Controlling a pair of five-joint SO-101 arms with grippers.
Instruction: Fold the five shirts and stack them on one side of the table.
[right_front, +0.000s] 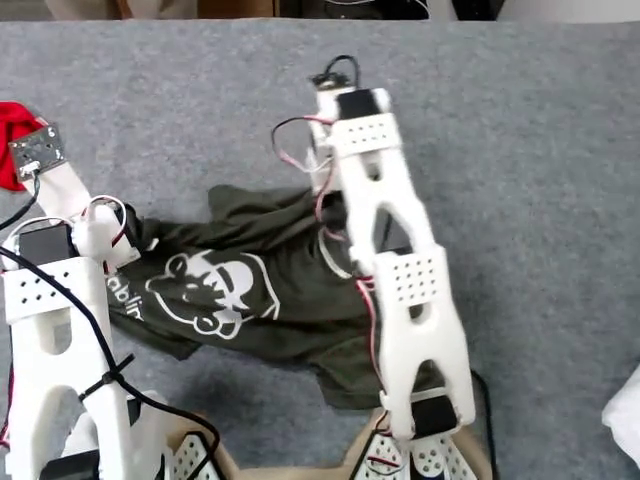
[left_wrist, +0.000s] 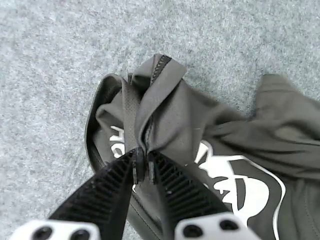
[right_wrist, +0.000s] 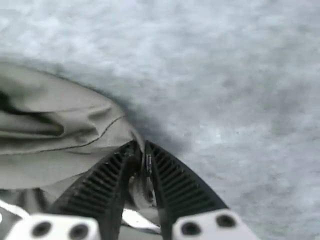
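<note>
While left pincer (left_wrist: 144, 167) and right pincer (right_wrist: 141, 152) pinch the dark shirt (right_front: 290, 250), its white print (right_front: 215, 290) faces up

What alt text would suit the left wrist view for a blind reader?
The left arm's black ribbed jaws are shut on a bunched fold of a dark T-shirt with a white print, which lies crumpled on the grey table.

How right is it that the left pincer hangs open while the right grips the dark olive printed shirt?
No: the left pincer is shut on the dark olive printed shirt, as the left wrist view shows; the right pincer does grip it.
</note>
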